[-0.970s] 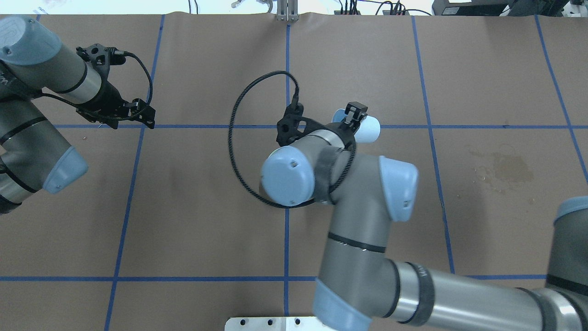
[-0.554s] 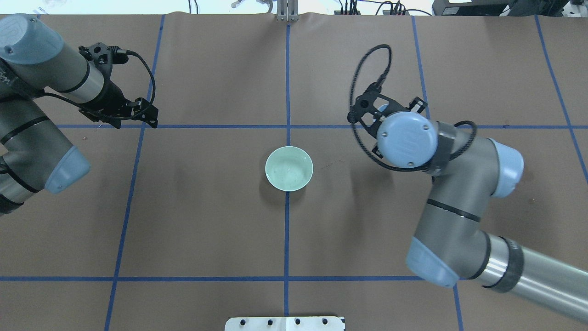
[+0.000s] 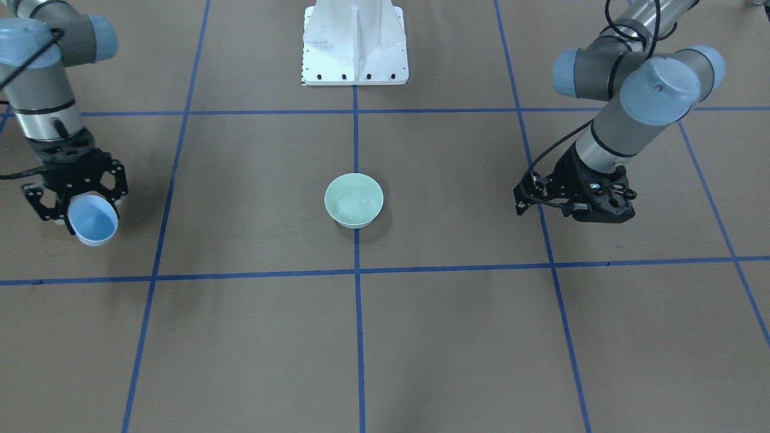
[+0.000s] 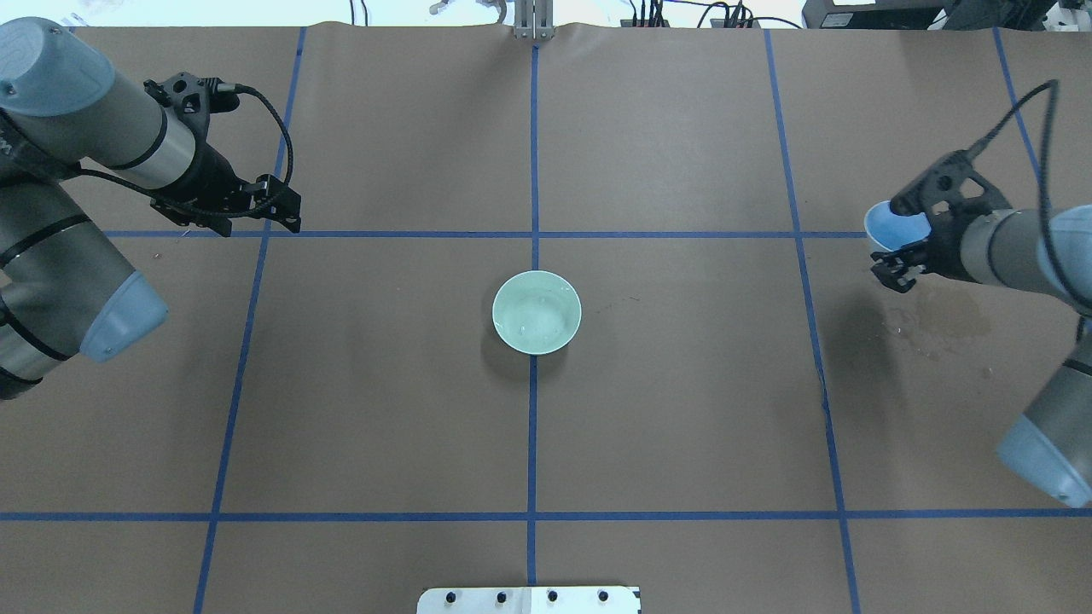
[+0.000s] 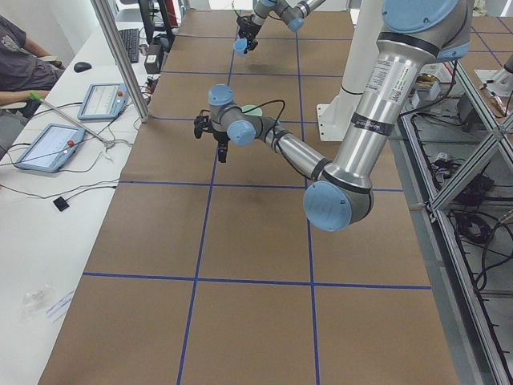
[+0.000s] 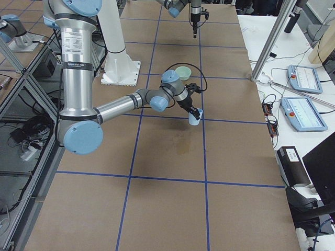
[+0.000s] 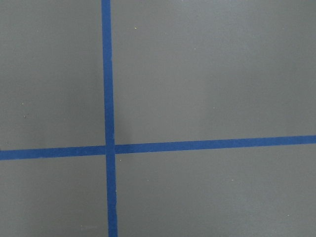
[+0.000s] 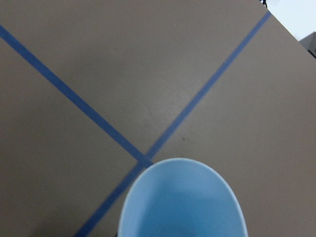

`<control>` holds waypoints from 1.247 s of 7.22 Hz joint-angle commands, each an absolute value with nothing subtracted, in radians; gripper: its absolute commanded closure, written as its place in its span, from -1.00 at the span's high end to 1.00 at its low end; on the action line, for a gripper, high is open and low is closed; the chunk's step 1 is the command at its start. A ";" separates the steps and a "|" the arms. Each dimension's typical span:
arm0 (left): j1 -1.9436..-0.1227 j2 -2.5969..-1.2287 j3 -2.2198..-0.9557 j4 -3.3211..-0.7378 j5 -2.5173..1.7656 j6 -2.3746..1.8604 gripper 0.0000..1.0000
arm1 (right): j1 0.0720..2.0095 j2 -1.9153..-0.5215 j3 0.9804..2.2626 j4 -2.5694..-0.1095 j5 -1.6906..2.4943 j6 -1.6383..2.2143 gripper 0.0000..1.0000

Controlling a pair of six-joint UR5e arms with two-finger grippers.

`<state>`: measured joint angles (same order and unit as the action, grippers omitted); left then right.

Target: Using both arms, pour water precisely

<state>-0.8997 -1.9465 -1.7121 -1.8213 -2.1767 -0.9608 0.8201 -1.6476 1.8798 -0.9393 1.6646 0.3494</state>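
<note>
Right gripper [image 4: 890, 240] at the table's right end, fingers clamped on the blue cup [image 4: 900, 223]; the cup is held clear of the paper. Left gripper [image 4: 271, 207] carries nothing; whether its fingers are spread or pressed together cannot be told. Green bowl [image 4: 537, 312] stands on the centre tape line, well apart from both grippers; the water [image 4: 531, 322] shows only as faint glints inside it.

Hazards for you to watch: drops left in the cup may fall near the dark stain [image 4: 943, 311] if the wrist tips; a release made too high, or with the cup tilted, may topple it; the bowl is unheld, so an arm or cable sweeping the centre would spill it.

Writing: the label [image 5: 377, 96] on the near arm's tube is too small to read; no brand is legible.
</note>
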 commanded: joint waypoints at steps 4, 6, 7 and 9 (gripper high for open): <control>-0.900 -1.947 -1.727 -1.819 -2.177 -0.969 1.00 | 0.859 -1.830 1.539 -0.142 1.717 0.738 -0.42; -0.899 -1.947 -1.736 -1.819 -2.177 -0.989 1.00 | 0.859 -1.835 1.532 -0.133 1.703 0.773 -0.24; -0.899 -1.947 -1.740 -1.818 -2.177 -0.989 1.00 | 0.858 -1.835 1.535 -0.133 1.668 0.808 -0.16; -0.899 -1.947 -1.740 -1.818 -2.177 -0.989 1.00 | 0.854 -1.833 1.523 -0.137 1.655 0.807 0.23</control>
<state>-0.8990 -1.9466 -1.7388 -1.8180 -2.1767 -0.9888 0.8568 -1.8347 1.5288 -0.1356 1.6630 0.8013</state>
